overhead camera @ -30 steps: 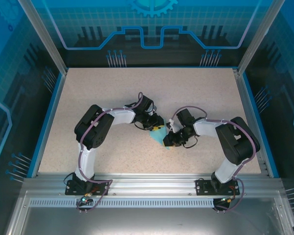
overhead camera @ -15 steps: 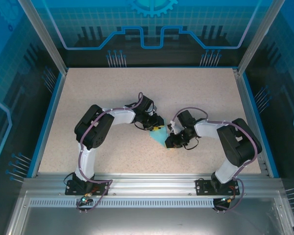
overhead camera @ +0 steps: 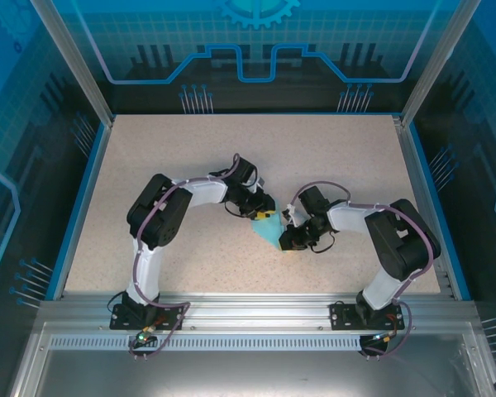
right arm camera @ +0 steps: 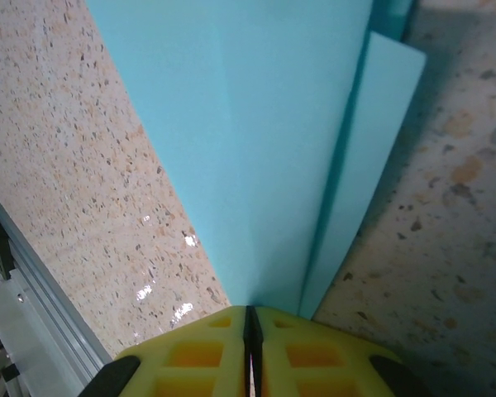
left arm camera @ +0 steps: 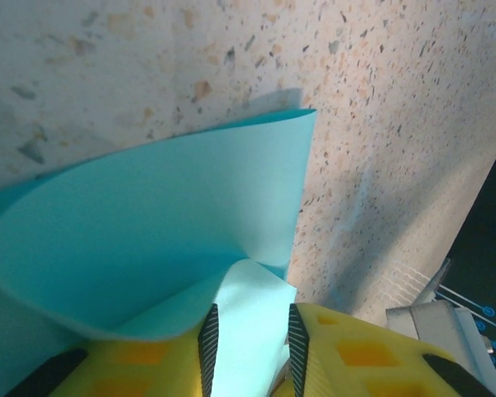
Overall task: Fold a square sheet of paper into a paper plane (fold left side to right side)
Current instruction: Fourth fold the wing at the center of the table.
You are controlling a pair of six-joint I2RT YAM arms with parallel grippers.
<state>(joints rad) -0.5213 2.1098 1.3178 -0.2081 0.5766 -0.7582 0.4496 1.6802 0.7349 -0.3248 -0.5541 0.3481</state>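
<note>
From above, the speckled table (overhead camera: 190,149) carries a turquoise sheet of paper (overhead camera: 269,231) near its middle, lying between the two arms as a small, pointed, partly folded shape. The left gripper (overhead camera: 261,212) sits at the sheet's far left edge and the right gripper (overhead camera: 286,239) at its near right edge, both low over the paper; from this height I cannot tell how either pair of jaws stands. In the left wrist view, the sheet of paper (left arm camera: 165,223) rises off the table (left arm camera: 380,124) in a broad curl, its upper corner pointing away from the camera, and a paler flap of it runs down into the left gripper (left arm camera: 250,331). The yellow fingers (left arm camera: 347,356) stand somewhat apart, with the flap lying in the gap between their dark inner edges rather than squeezed by them. In the right wrist view, the sheet of paper (right arm camera: 256,149) lies flat on the table (right arm camera: 83,190) and fans out from the right gripper (right arm camera: 250,321), with a faint crease along its length and a narrower strip (right arm camera: 372,165) showing along its right side. Here the yellow jaws are pressed together into a thin dark line and press down on the sheet's near tip. A metal rail (right arm camera: 16,331) crosses the lower left corner.
</note>
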